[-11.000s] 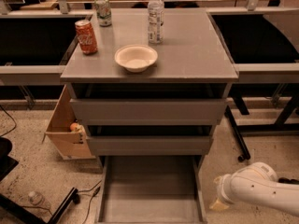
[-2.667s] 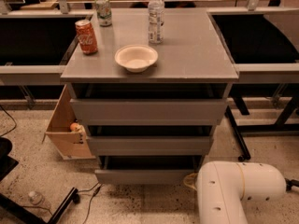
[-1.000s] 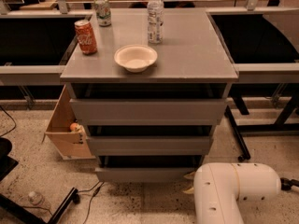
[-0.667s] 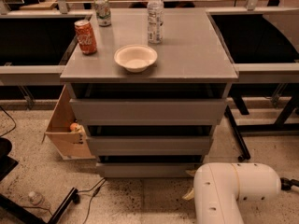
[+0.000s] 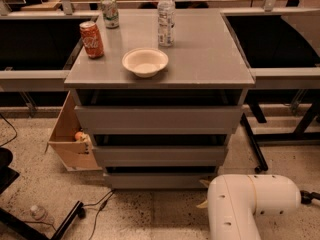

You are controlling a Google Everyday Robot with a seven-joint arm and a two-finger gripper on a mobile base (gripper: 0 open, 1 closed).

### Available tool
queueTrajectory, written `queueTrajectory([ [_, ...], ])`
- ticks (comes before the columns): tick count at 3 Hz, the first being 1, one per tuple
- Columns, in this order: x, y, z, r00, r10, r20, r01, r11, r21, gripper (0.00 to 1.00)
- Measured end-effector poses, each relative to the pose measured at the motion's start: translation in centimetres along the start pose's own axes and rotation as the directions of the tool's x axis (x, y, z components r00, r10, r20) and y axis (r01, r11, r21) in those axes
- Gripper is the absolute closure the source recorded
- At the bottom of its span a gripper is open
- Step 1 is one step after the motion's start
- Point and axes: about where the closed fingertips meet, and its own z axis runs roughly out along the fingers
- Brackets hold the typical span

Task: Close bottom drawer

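One bulky white arm point(image 5: 252, 204) bends across lower right; my gripper point(image 5: 204, 194) sits by the right corner of the bottom drawer point(image 5: 157, 180), pushed in at lower centre. Grasp: none. The red can point(image 5: 92, 39) has white script I cannot read.

The gripper point(image 5: 203, 194) sits low by the floor, mostly hidden behind the white arm point(image 5: 250, 204). Just to its left, the bottom drawer point(image 5: 155, 180) lies nearly flush under the two higher drawers. Far above and left of it stand a bowl point(image 5: 145, 61), a water bottle point(image 5: 166, 16) and a red can point(image 5: 92, 39).
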Motion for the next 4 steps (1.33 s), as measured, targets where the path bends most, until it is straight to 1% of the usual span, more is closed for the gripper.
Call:
queueTrajectory([
  [1,0.0,0.0,0.1,1.0,-0.002,0.001,0.002,1.0,-0.002,0.49],
  [2,-0.3,0.4,-0.4,0.999,-0.016,0.036,0.017,0.9995,-0.027,0.72],
  [3,-0.4,1.0,-4.6,0.995,-0.068,0.069,0.072,0.9962,-0.051,0.95],
  [4,-1.1,2.1,-13.0,0.988,-0.134,0.08,0.137,0.9897,-0.041,1.0],
])
